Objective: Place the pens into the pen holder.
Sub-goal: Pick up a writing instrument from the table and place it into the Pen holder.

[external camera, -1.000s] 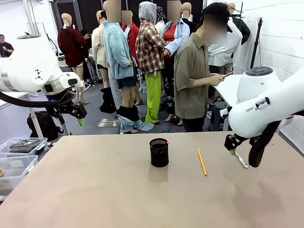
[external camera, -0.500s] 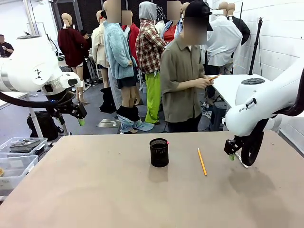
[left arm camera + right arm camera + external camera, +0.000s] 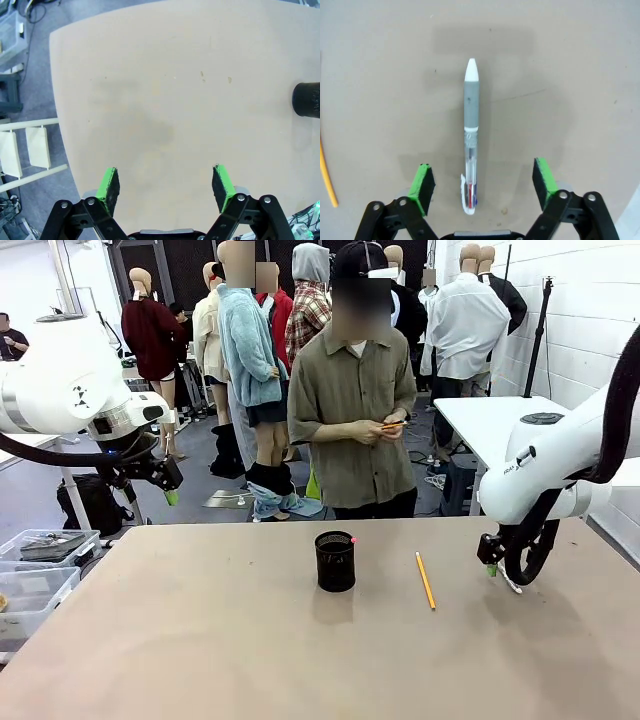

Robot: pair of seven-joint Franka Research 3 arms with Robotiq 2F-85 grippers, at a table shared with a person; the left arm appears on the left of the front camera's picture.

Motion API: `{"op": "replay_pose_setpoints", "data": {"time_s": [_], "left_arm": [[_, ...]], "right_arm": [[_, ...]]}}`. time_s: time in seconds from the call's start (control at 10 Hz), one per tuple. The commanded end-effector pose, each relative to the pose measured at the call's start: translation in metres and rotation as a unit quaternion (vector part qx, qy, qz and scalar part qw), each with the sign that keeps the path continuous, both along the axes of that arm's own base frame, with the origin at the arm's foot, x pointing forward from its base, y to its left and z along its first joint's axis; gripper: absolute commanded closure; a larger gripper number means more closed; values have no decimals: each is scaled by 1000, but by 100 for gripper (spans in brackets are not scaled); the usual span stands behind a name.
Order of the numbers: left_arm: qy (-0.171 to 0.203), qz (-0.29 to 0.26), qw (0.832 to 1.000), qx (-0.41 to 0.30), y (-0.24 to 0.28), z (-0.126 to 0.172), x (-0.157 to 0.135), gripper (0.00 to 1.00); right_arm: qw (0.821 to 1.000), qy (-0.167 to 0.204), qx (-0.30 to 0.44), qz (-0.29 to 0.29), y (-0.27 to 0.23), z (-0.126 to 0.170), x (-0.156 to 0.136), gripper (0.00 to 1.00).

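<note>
Black mesh pen holder stands upright near mid-table. A small pink tip shows at its rim.

Orange-yellow pencil lies flat on the table, right of the holder and apart from it, its length running toward the far side.

Farther right lies a pen, flat on the table, with a white tip, grey grip and clear barrel. Red and blue show at the clip end.

Right gripper: low over this pen, jaws spread wide. One green pad sits on each side of the clip end. Neither pad touches it; nothing held. Cannot tell if the fingertips reach the table.

Left gripper: raised at the table's left side, jaws wide, nothing between them. Bare tabletop lies below, and the holder is at the edge of its wrist view.

Person at the far side, both hands together at waist height on a thin orange stick.
</note>
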State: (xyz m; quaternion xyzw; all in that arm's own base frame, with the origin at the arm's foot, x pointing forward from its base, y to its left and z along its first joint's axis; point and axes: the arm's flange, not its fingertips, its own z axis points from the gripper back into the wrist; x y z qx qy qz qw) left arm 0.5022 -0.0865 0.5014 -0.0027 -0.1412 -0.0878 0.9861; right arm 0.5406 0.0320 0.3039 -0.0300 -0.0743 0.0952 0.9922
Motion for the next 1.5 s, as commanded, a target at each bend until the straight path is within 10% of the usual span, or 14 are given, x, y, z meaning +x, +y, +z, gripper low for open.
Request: {"op": "replay_pose_setpoints", "data": {"time_s": [0.0,0.4,1.1,1.4], "left_arm": [[-4,-7,1000,-3,2,1,-2,4],[-4,-7,1000,-3,2,1,-2,4],[-4,-7,1000,-3,2,1,-2,4],[-4,-7,1000,-3,2,1,-2,4]], "right_arm": [[1000,2,1,5,-3,-6,11,21],[1000,6,9,6,-3,-16,11,100],[999,10,42,25,-1,1,-3,100],[982,-47,112,144,14,39,-45,100]]}}
